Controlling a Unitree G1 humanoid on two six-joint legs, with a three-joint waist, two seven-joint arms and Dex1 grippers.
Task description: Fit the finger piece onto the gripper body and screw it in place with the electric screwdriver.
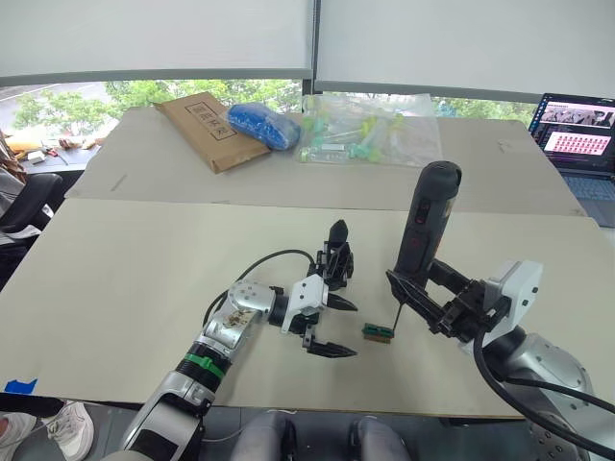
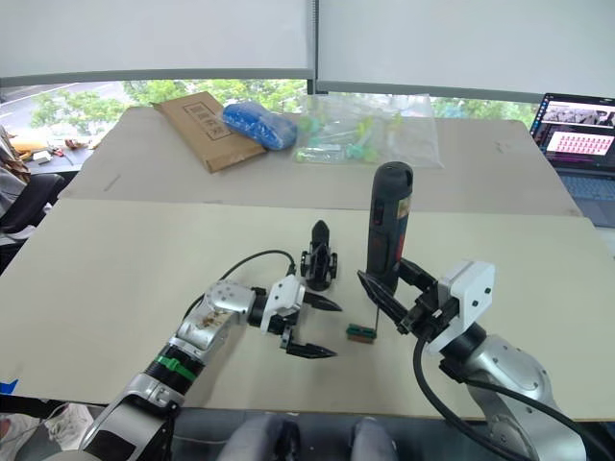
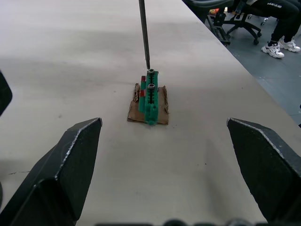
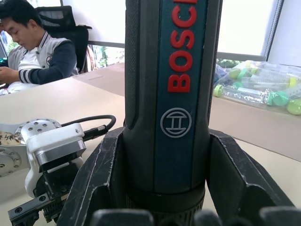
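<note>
The right gripper (image 1: 430, 298) clamps the electric screwdriver (image 1: 423, 223) upright, its bit touching a screw in the green screw holder (image 3: 149, 96) on the tabletop (image 1: 144, 279). The left gripper (image 1: 333, 327) rests beside it, jaws spread and empty, just in front of the gripper body (image 1: 336, 257). To pick up the screw cleanly, the bit should stay vertical and seat fully before lifting.
</note>
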